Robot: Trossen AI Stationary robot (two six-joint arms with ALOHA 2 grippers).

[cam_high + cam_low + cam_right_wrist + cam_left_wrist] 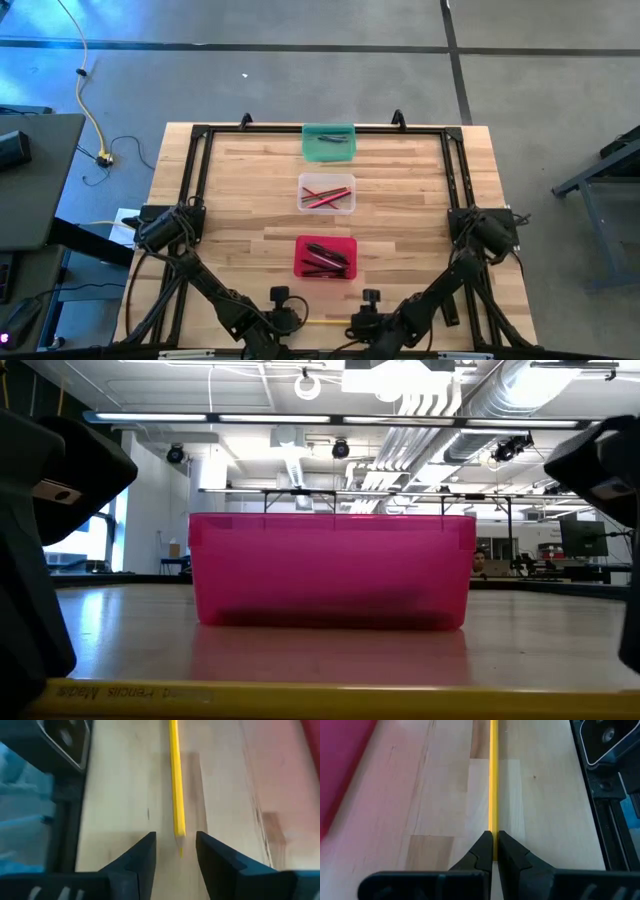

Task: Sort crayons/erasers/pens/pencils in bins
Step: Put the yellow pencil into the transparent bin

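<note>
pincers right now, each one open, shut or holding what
Left pincer: shut on the yellow pencil, near the table's front edge.
Right pincer: open, holding nothing; the pencil's tip lies just ahead of its gap.

Two dark jointed arms w/ black cabling; end effector (pixel 492 851) fingers (pixel 142 855) black, wedge-shaped, matte.

Three bins stand in a row down the bench's (pixel 250 200) middle: the teal bin (pixel 328 142) at the far edge, the clear bin (pixel 327 193), then the red bin (pixel 325 257) nearest the arms. Bare wood lies open on both sides of the row. Along the near edge a yellow pencil (pixel 325 322) spans the narrow gap between both arms.
</note>
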